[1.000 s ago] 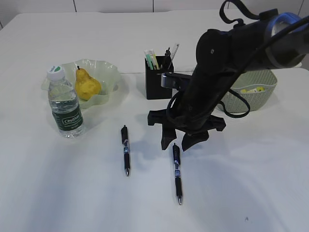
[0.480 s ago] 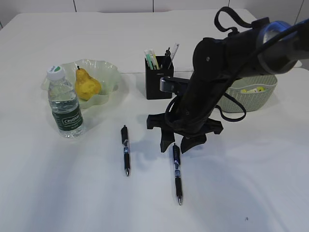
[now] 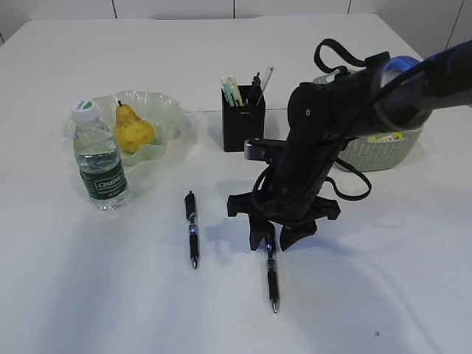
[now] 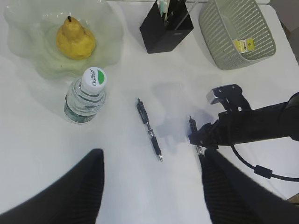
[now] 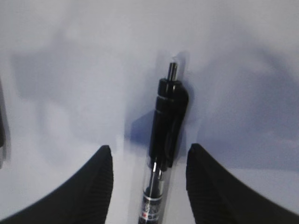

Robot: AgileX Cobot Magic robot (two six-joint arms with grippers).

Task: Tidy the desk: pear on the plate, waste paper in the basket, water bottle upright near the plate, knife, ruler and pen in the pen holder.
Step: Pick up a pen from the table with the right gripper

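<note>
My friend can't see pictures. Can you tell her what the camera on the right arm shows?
An open claw hangs just above a black pen lying on the white table. One dark finger sits on each side of the pen, not touching it, with its clicker end pointing away.

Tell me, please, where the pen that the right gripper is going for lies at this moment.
In the exterior view the right pen lies flat on the table in front of the pen holder, its upper end between the open right gripper jaws.

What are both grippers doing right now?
Left gripper: open, empty, high above the table.
Right gripper: open, straddling the right pen, not yet closed.
</note>
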